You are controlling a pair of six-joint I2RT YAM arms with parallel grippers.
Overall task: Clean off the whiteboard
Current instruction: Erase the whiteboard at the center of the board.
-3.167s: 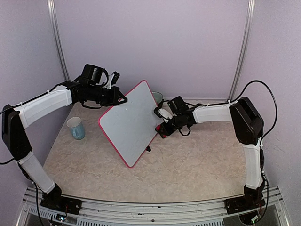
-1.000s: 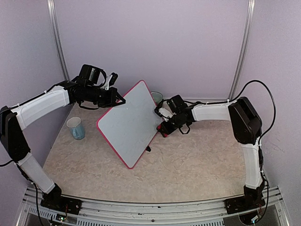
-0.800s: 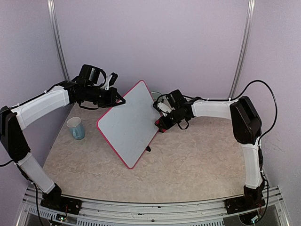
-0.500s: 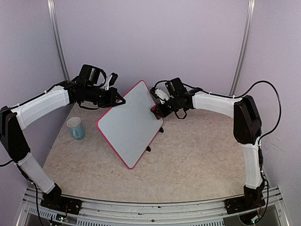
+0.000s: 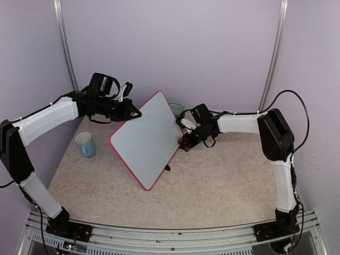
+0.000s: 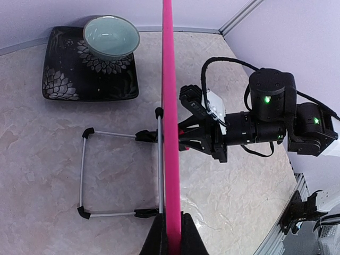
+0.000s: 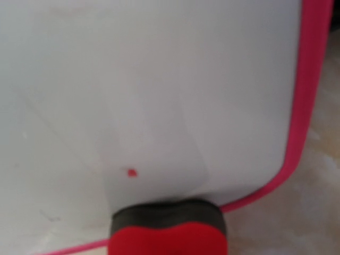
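Observation:
The whiteboard (image 5: 143,141), white with a pink-red frame, stands tilted on the table, and its face looks blank. My left gripper (image 5: 135,113) is shut on its upper left edge. In the left wrist view the frame (image 6: 169,122) runs straight up from between my fingers (image 6: 155,243). My right gripper (image 5: 184,140) is shut on the red eraser (image 5: 182,142) at the board's lower right edge. In the right wrist view the eraser's black felt (image 7: 167,215) presses on the white face (image 7: 159,79) just inside the frame (image 7: 304,106); a small red speck shows there.
A pale blue cup (image 5: 85,144) stands left of the board. A teal bowl (image 6: 111,36) sits on a black patterned plate (image 6: 64,79) behind the board. The board's wire stand (image 6: 82,175) rests on the table. Walls close in the back and both sides.
My right gripper swept the eraser up to just above the board's right corner and back down to the lower right edge. The left gripper and the board have stayed still over the last second.

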